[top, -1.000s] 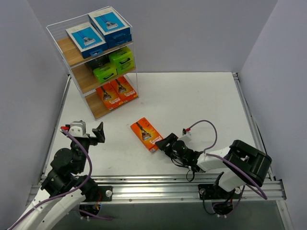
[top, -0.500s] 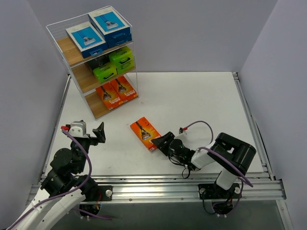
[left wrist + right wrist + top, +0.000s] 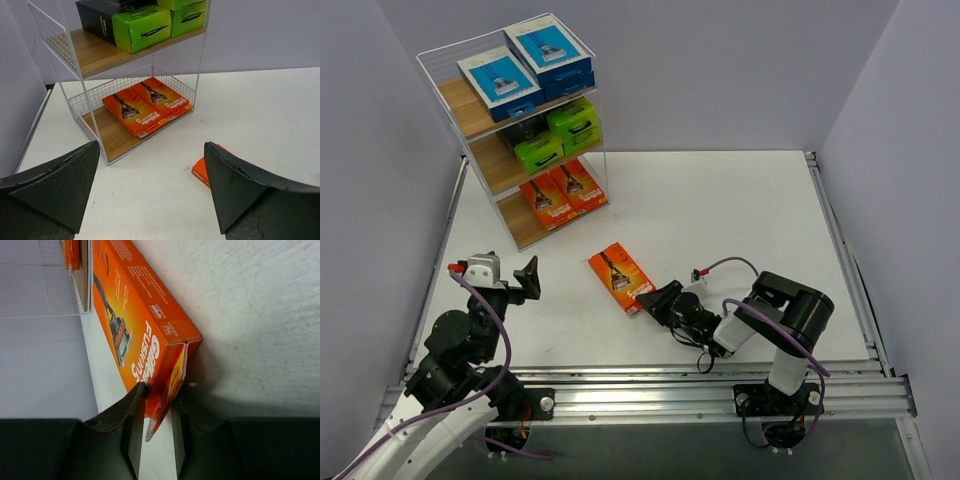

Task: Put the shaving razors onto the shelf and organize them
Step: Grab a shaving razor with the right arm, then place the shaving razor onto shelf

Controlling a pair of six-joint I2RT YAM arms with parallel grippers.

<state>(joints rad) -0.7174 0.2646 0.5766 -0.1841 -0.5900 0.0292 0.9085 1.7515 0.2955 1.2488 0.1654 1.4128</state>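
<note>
An orange razor pack (image 3: 620,277) lies flat on the white table, in front of the shelf (image 3: 470,112). My right gripper (image 3: 655,298) reaches low along the table and is closing on the near end of that pack (image 3: 135,325), one finger on its printed face, the other against its end flap. My left gripper (image 3: 507,279) hangs open at the left, holding nothing; in the left wrist view a corner of the pack (image 3: 201,170) shows beside the right finger. The shelf holds blue-and-white packs (image 3: 525,65) on top, green-ended packs (image 3: 555,135) in the middle and two orange packs (image 3: 563,193) at the bottom.
The bottom board (image 3: 107,137) has bare wood left of its orange packs (image 3: 147,105). Grey walls close in the table on three sides. A metal rail (image 3: 650,385) runs along the near edge.
My right arm has slid left along the table and its jaws are closing onto the orange pack's near end. The pack has shifted slightly left. The left arm has not moved.
</note>
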